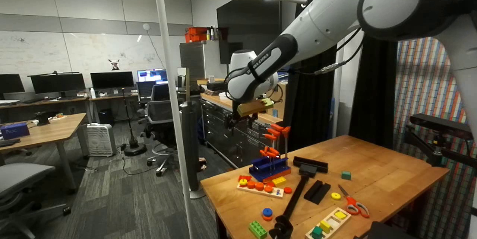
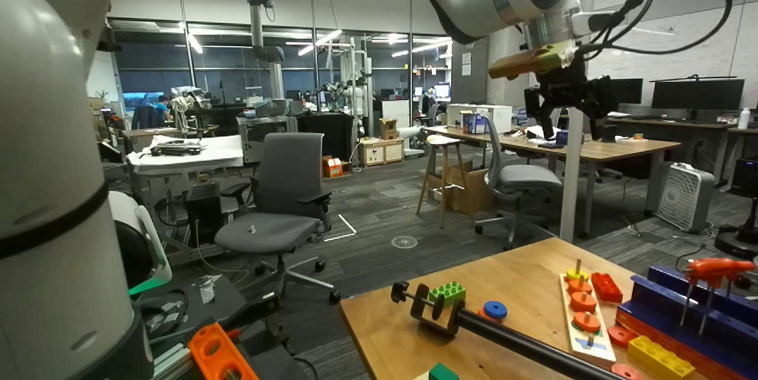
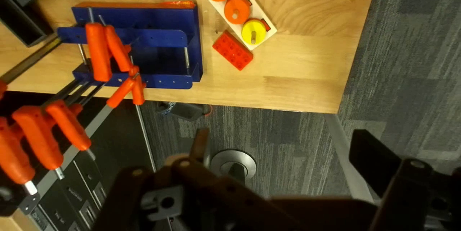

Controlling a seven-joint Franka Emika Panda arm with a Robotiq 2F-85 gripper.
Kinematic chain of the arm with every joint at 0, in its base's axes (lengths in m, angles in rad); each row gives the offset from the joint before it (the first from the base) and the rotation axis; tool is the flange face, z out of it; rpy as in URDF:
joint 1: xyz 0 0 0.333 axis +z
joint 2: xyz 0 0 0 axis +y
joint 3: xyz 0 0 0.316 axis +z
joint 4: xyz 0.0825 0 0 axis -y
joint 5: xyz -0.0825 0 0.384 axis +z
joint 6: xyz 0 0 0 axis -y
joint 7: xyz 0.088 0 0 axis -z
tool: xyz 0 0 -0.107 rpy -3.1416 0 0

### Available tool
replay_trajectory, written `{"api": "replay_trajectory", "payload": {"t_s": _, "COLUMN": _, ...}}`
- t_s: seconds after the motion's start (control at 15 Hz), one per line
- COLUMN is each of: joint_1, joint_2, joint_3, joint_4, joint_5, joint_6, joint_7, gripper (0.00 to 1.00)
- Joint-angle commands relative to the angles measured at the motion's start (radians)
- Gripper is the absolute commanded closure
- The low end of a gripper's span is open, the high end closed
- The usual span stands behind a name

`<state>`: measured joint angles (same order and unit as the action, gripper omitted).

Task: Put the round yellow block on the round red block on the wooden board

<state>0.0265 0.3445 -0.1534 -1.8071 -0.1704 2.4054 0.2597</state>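
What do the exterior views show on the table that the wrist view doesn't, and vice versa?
Only the exterior views: scissors and a loose round yellow block in an exterior view; a blue disc and a green studded block in both exterior views.
Only the wrist view: nothing more there that I can make out.
Shared: the wooden board, the red studded block and the blue rack.

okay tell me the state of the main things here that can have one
Tool: open, holding nothing
Board: lying flat, holding discs
Loose yellow disc: lying flat
Blue disc: stacked on a red disc
Scissors: lying flat, apparently shut
TV: dark
One monitor: lit
Drawers: look shut
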Motion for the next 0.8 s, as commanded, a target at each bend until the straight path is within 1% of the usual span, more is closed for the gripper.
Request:
{"api": "replay_trajectory", "payload": {"t_s": 0.0, "joint_1": 0.01, "joint_2": -0.247, "joint_3": 0.012, "joint_4": -0.233, "joint_5": -0.052, "joint_6": 0.016, "joint_7": 0.011, "gripper": 0.0}}
{"api": "replay_trajectory", "payload": {"t_s": 0.27, "joint_1": -0.009, "joint_2": -0.465, "joint_3": 0.052, "joint_4": -0.408, "joint_5": -0.056, "joint_6": -0.033, "joint_7": 0.004, "gripper": 0.0}}
{"api": "replay_trajectory", "payload": {"t_s": 0.47, "joint_1": -0.026, "joint_2": -0.635, "joint_3": 0.086, "joint_4": -0.533, "joint_5": -0.046, "joint_6": -0.09, "joint_7": -0.011, "gripper": 0.0}}
{"api": "replay_trajectory", "payload": {"t_s": 0.6, "joint_1": -0.032, "joint_2": -0.748, "joint_3": 0.104, "joint_4": -0.607, "joint_5": -0.019, "joint_6": -0.143, "joint_7": -0.042, "gripper": 0.0}}
{"api": "replay_trajectory", "payload": {"t_s": 0.73, "joint_1": -0.013, "joint_2": -0.863, "joint_3": 0.099, "joint_4": -0.664, "joint_5": 0.064, "joint_6": -0.236, "joint_7": -0.13, "gripper": 0.0}}
